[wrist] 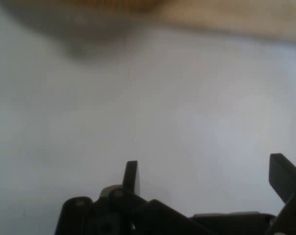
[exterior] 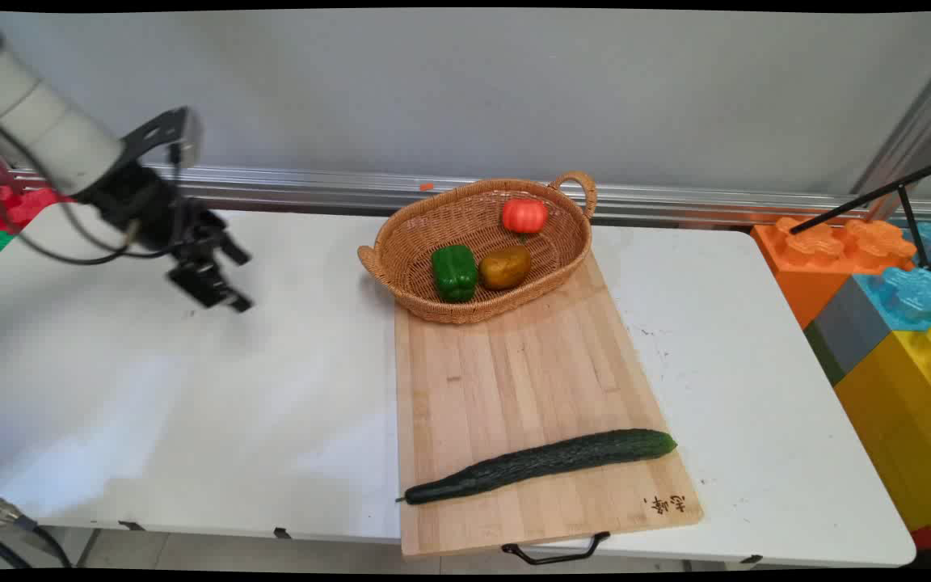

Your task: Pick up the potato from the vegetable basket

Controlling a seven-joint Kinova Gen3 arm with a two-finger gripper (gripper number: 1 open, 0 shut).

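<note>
My black gripper (exterior: 235, 279) hangs above the bare left part of the white table (exterior: 150, 388), well left of the wicker basket (exterior: 570, 242). It is open and holds nothing; in the hand view the two fingers (wrist: 131, 177) stand wide apart over plain white tabletop (wrist: 152, 103), with the gripper's middle (wrist: 206, 176) over nothing. The basket holds a green bell pepper (exterior: 454, 272), a brownish potato (exterior: 504, 267) and a red tomato (exterior: 524, 215). A long dark cucumber (exterior: 542, 463) lies across the near end of the wooden cutting board (exterior: 514, 380).
The basket rests on the board's far end. The board's black handle (exterior: 556, 551) overhangs the table's near edge. Large toy blocks (exterior: 894, 323) in orange, blue and yellow stand off the table's right side. A metal rail (exterior: 312, 187) runs along the wall behind.
</note>
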